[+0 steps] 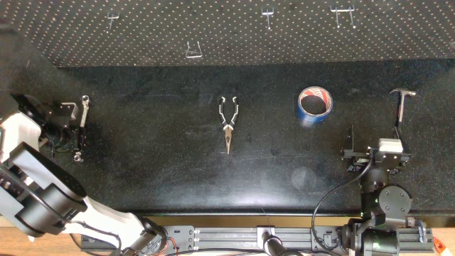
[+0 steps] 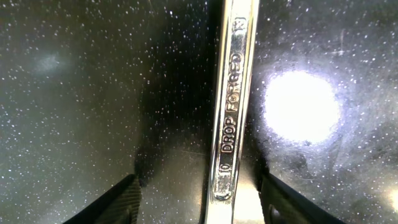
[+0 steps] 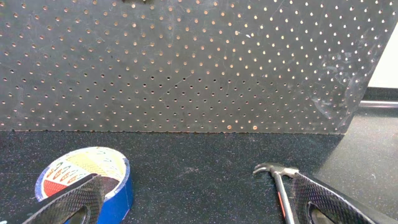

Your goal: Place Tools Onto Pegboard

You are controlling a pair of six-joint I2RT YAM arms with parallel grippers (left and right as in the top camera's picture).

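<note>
pegboard: 4 hooks
desk: 1 wrench, 1 pliers, 1 tape, 1 hammer
left gripper: wide, astride wrench
right gripper: wide

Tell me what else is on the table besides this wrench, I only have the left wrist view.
Observer: In the top view, pliers lie mid-table, to the right of the wrench.
Operator: Anything further right?
Observer: A blue tape roll, with a hammer beyond it.
Operator: What's on the pegboard?
Observer: The pegboard at the table's far edge carries several metal hooks.
</note>
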